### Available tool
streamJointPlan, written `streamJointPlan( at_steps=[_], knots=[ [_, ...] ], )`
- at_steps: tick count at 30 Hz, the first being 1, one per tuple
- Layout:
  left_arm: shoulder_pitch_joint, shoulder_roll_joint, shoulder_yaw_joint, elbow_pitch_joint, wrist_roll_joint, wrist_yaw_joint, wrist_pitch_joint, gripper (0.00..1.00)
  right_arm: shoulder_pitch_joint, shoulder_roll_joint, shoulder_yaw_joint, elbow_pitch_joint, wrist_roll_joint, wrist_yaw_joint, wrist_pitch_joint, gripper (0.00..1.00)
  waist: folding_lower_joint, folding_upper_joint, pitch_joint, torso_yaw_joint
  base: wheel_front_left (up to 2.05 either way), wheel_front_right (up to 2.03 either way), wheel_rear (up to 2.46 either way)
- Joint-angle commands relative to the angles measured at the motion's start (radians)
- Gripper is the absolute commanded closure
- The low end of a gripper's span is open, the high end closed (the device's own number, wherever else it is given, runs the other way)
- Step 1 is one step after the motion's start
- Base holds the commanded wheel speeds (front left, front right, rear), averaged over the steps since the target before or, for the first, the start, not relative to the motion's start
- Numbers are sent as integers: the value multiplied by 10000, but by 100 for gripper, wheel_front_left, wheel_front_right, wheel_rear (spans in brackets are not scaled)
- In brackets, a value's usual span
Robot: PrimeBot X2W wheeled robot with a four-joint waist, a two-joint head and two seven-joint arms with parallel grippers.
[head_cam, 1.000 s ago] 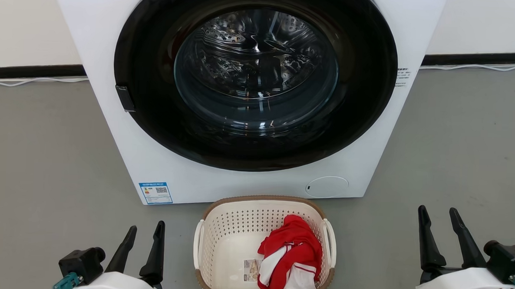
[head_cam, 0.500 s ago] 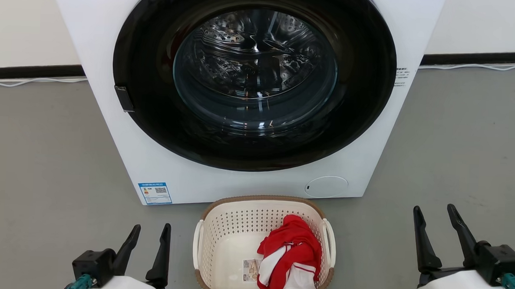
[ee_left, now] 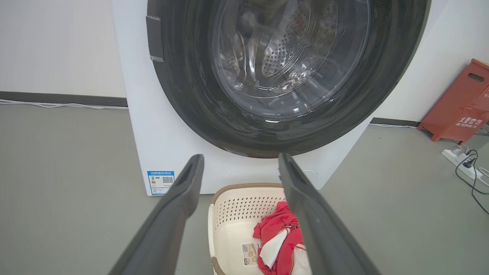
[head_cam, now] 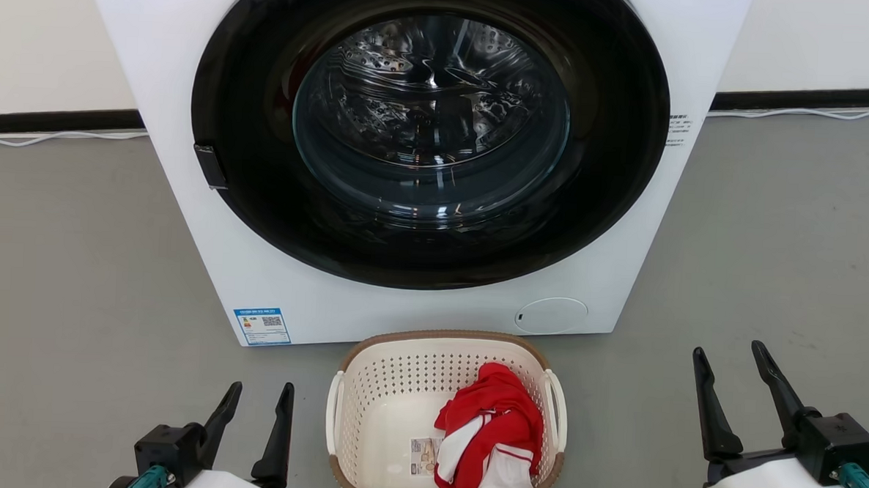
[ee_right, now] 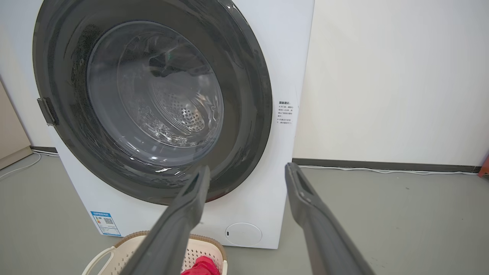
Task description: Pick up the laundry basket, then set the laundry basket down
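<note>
Laundry basket (head_cam: 399, 389) sits upright on the grey floor (head_cam: 73, 294) between the two grippers, touched by neither.

Left gripper (head_cam: 262, 387): jaws spread wide, nothing between them, fingers pointing toward the washing machine (head_cam: 417, 313). The basket is just beside these jaws on their right. Its left loop handle (head_cam: 334, 408) is the nearest part, with a strip of floor in between.

Right gripper (head_cam: 727, 349): jaws also spread, empty. The basket lies well apart to their left, with its right loop handle (head_cam: 555, 411) facing that side. The right jaws' tips reach further toward the machine than the left ones.

The basket's brown rim (head_cam: 445, 335) on the far side is close to the machine's base; cannot tell whether it touches.

Inside the basket, a red and white garment (head_cam: 492, 437) is bunched on the side nearer the right jaws. A small label (head_cam: 425, 456) lies on the bottom, nearer the left jaws.

Left wrist view: the basket shows low between the two fingers, and the right finger covers part of the garment. Right wrist view: the far part of the basket is at the bottom edge, behind the left finger and showing on both sides of it.

Ahead of both sets of jaws is the machine's round dark door (head_cam: 249, 118), shut, with the drum visible through the glass. A blue sticker (head_cam: 262, 326) sits at the machine's lower corner, ahead of the left jaws. A red cabinet (ee_left: 458, 107) and a power strip (ee_left: 456, 156) are far off to the right of the left jaws.
</note>
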State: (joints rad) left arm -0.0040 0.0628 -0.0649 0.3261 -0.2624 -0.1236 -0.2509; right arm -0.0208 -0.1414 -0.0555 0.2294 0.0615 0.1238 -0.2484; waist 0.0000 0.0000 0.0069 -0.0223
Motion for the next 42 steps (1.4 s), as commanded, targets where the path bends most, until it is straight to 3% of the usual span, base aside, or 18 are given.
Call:
streamJointPlan(
  at_steps=[1,23,31,42],
  knots=[
    [-183,65,293,-208,35,-71,-109,0,-101,-166,249,-305,-79,69,-134,0,0,0,-5,6,0,0,0],
    [-333,57,226,-147,28,-71,-109,0,-238,-88,233,-234,25,69,-134,0,0,0,228,97,0,0,0],
    [-1182,54,24,228,35,-71,-109,0,-1021,0,193,526,28,69,-134,0,0,0,1279,195,0,0,0],
    [-3657,-10,-208,2664,267,-40,-109,0,-3340,77,398,2404,105,69,-134,0,0,0,3376,198,0,0,0]
  ],
)
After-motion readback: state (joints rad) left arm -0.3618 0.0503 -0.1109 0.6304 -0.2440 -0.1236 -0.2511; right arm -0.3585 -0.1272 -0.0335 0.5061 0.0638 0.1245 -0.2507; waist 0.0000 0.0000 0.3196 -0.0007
